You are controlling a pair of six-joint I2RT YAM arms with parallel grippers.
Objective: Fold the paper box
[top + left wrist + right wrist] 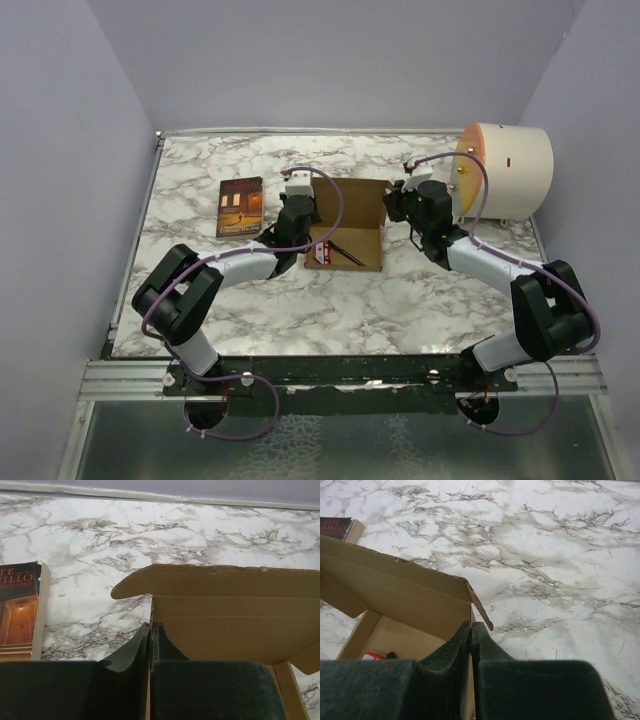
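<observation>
Top external view puts the paper box [350,225] near the middle of the marble tabletop [400,300]. Its tray lies flat and its lid panel [225,610] stands up along the far side, not yet folded over.

I have the left gripper [150,628] pinched closed on the raised lid's left edge, with a sliver of cardboard showing between the pads. The right gripper [471,626] is pinched nearly closed on the lid's right edge in the same way. I judge this two-sided hold is there to control the lid, so it can be folded over the tray.

At the lid's left end a rounded ear flap [130,585] sticks out sideways. I expect it has to tuck inside the wall before closing.

Inside the tray lie a small red-and-white item [322,252] and a thin dark stick [348,250]; I cannot tell what they are.

A dark book [240,207] lies just left of the box, apart from it. A large cream cylinder [505,170] lies on its side at the far right, behind the right arm.
</observation>
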